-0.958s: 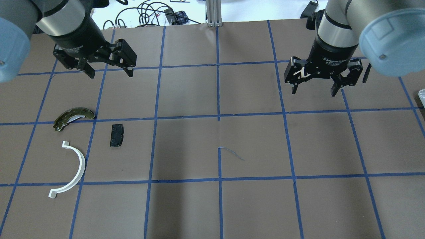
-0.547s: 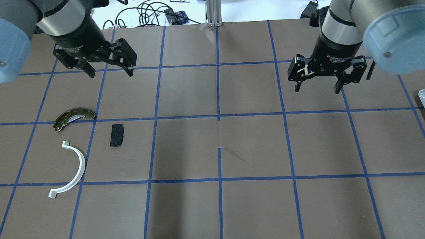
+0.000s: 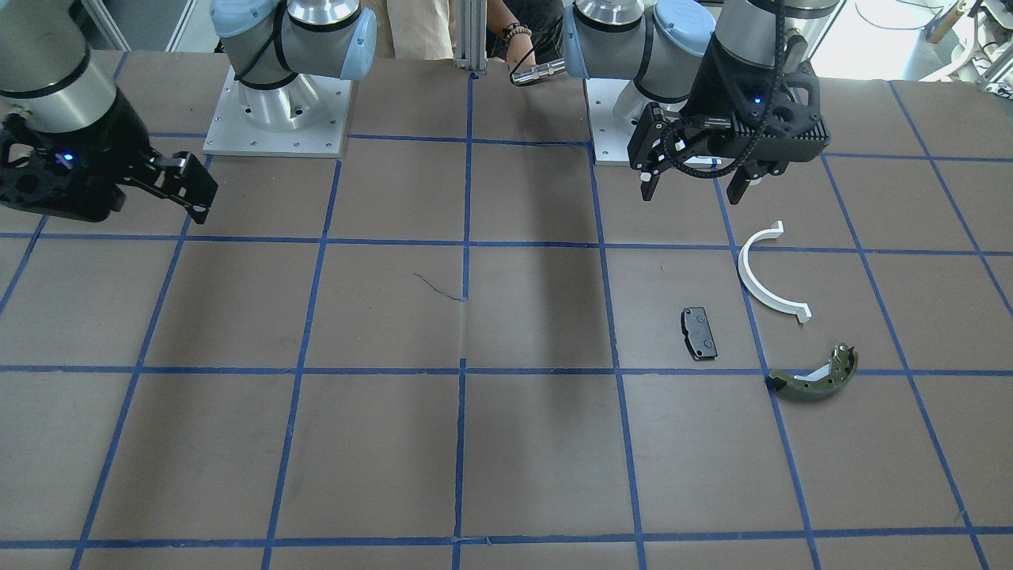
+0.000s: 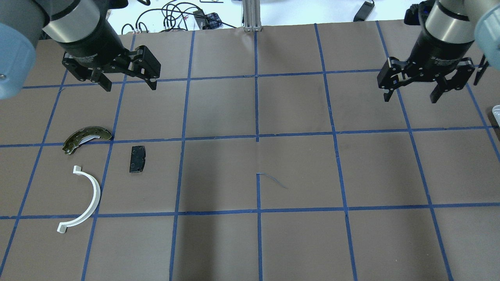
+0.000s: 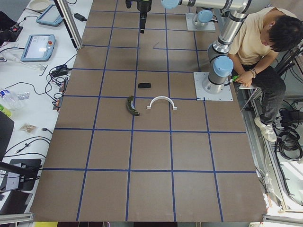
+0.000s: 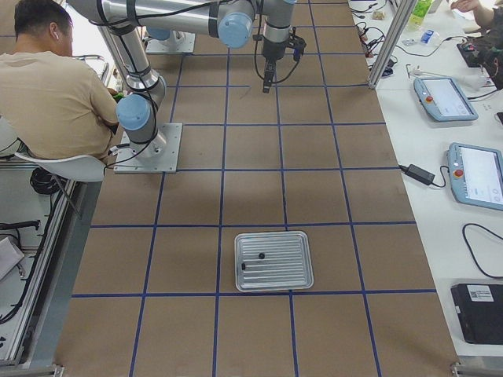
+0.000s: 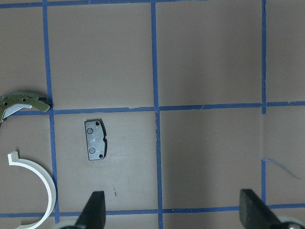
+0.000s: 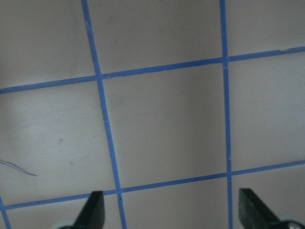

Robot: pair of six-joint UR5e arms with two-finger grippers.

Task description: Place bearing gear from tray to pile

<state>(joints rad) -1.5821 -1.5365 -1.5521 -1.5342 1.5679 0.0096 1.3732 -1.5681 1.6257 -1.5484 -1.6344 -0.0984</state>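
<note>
The pile lies on the table's left half: a white half-ring [image 4: 84, 199], a black pad [image 4: 137, 159] and an olive brake shoe [image 4: 86, 138]. They also show in the front view as the half-ring [image 3: 761, 279], the pad [image 3: 699, 333] and the shoe [image 3: 815, 378]. My left gripper [image 4: 130, 86] hangs open and empty above the pile [image 7: 172, 212]. My right gripper [image 4: 410, 98] is open and empty over bare table [image 8: 172, 212]. The metal tray [image 6: 273, 261] holds two small dark parts [image 6: 262, 255], too small to name. Only its edge [image 4: 496, 113] shows overhead.
An aluminium post [image 4: 252, 15] and cables [image 4: 175, 15] stand past the table's far edge. An operator [image 6: 47, 86] sits beside the robot bases. Teach pendants [image 6: 479, 173] lie on the side bench. Blue tape lines grid the brown table [image 4: 297, 171].
My right gripper has moved to the right and toward the table's far edge, still open. The left gripper and the pile have not moved.
</note>
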